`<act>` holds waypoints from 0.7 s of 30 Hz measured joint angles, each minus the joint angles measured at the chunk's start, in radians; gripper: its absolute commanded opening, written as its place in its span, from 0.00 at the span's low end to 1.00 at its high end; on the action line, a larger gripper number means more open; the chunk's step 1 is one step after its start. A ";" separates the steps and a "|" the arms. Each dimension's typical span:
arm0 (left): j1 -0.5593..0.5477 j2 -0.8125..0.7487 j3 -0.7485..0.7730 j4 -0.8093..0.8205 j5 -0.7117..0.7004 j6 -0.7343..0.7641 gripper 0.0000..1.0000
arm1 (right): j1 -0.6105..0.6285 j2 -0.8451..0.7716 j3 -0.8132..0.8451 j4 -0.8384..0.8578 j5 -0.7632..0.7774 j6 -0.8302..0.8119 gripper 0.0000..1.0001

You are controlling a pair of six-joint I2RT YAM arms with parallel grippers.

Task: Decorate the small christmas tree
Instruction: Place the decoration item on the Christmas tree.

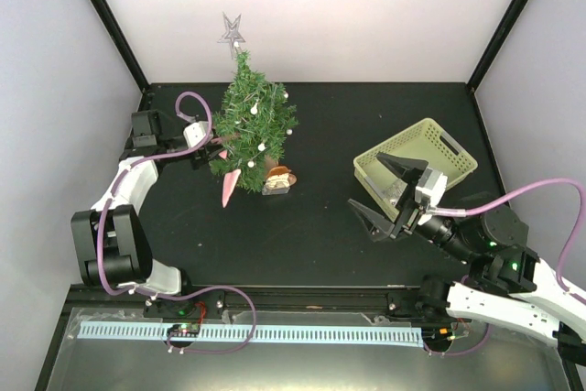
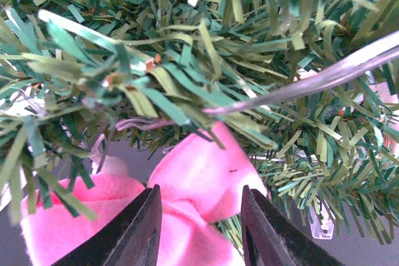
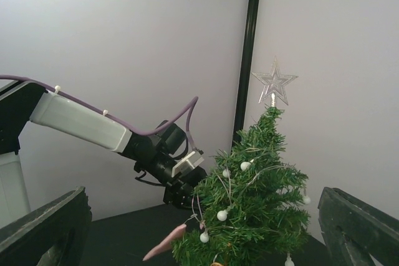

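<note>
The small christmas tree (image 1: 255,121) stands at the back left of the black table, with a clear star (image 1: 231,32) on top and white bulbs on a wire. My left gripper (image 1: 203,151) is pushed into its lower left branches. In the left wrist view its fingers stand apart either side of a pink felt bow (image 2: 193,179) hanging under the needles (image 2: 187,60), not pinching it. A pink strip (image 1: 229,190) hangs at the tree's lower left. My right gripper (image 1: 389,199) hovers wide open and empty, facing the tree (image 3: 262,197) from the right.
A light green basket (image 1: 430,125) sits at the right, partly behind the right gripper. A small brown ornament (image 1: 277,180) lies at the tree's foot. White walls with black corner posts close in the table.
</note>
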 measured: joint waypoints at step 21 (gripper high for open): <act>0.000 -0.005 0.000 -0.023 -0.024 -0.006 0.38 | 0.000 -0.016 -0.002 -0.001 0.003 0.005 1.00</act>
